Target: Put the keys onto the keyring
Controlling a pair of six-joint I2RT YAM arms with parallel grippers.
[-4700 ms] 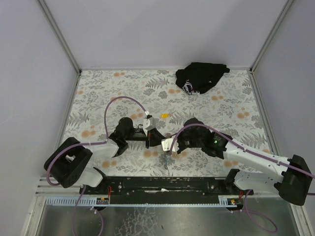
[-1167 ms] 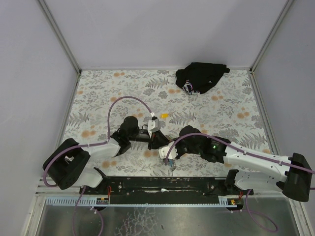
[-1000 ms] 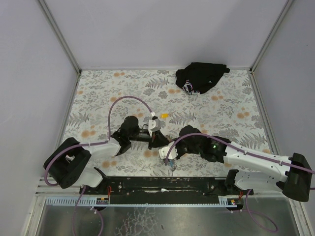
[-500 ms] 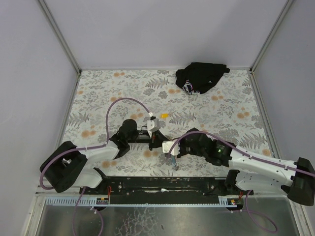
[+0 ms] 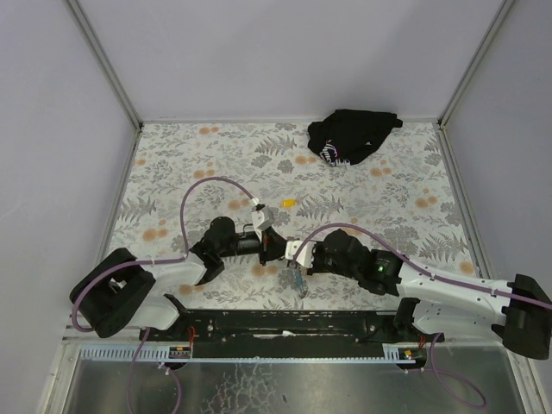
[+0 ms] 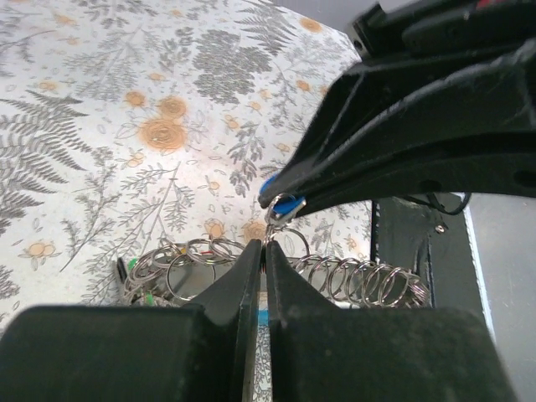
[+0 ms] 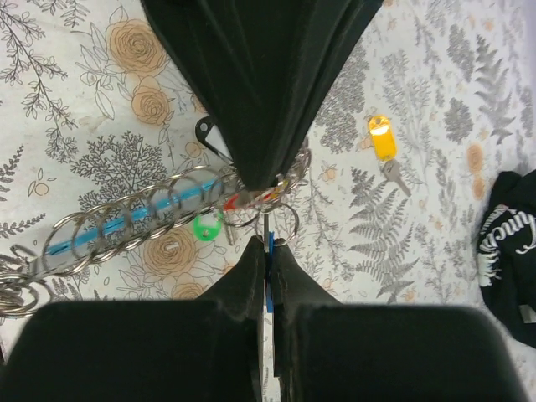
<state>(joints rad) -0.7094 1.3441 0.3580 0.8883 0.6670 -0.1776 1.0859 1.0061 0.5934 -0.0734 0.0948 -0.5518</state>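
**Left gripper (image 5: 278, 245) and right gripper (image 5: 292, 261) pinched shut, tip to tip, at the keyring (image 5: 299, 282)**

Top view: the two grippers meet near the front edge of the floral table (image 5: 172, 164), about midway across. The keyring shows just below their tips as a small grey-blue cluster, too small to make out in detail. A yellow-tagged key (image 5: 289, 203) lies apart, farther back. A black cloth bundle (image 5: 352, 134) sits well away by the far edge.

Left wrist view: the left gripper's fingers are pressed together, with only a hairline slit between them and a sliver of light blue in that slit. Just above their tips, the right gripper's fingertips (image 6: 289, 186) are clenched on the blue tag (image 6: 286, 204) of the keys (image 6: 272, 222). A silvery piece hangs from the tag down to the left tips. Behind them runs a row of linked metal rings, part of the keyring. Whether it rests on the table cannot be told.

Right wrist view: the right gripper's jaws are closed on a thin blue edge of the tag. The left gripper comes in from above as one dark wedge. Its tip is in front of the row of rings, right where a red tag (image 7: 230, 202) sits. A green tag (image 7: 203, 226) hangs just beside that. A blue strap runs inside the rings towards the left.
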